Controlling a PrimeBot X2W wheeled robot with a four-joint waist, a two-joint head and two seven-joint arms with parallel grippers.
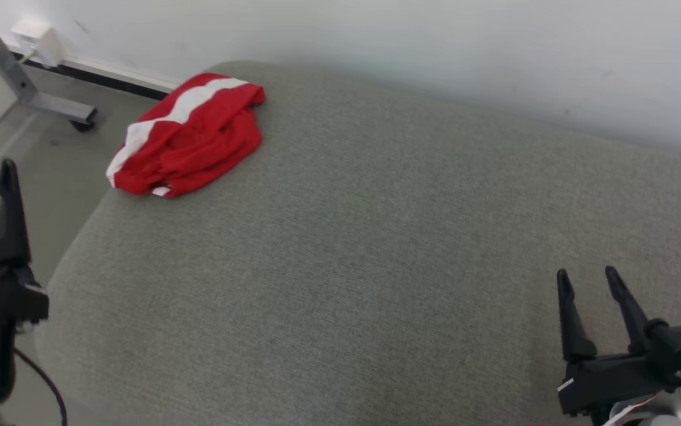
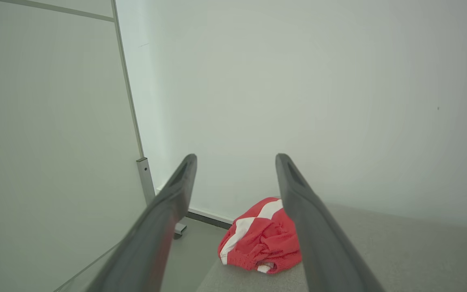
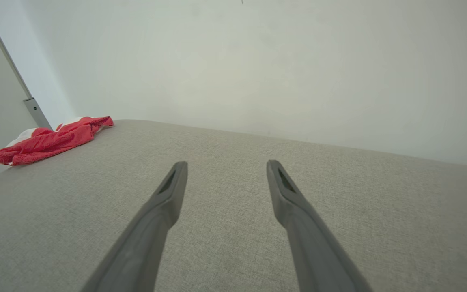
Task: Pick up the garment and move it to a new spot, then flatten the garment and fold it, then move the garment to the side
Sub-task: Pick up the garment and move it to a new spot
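Grey padded surface (image 1: 375, 248) lies under the right gripper only. Red-and-white garment (image 1: 189, 136) sits crumpled ahead of the left gripper (image 2: 236, 160), well apart from the right gripper (image 1: 587, 273). Both jaws stand wide apart, holding nothing. Risk: the garment lies at the surface's edge, so a glancing grab could push it off.

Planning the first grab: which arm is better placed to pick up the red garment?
Left. The garment lies bunched on the grey surface, far left, straight ahead of the open left gripper; the open right gripper sits near right, well away from it.
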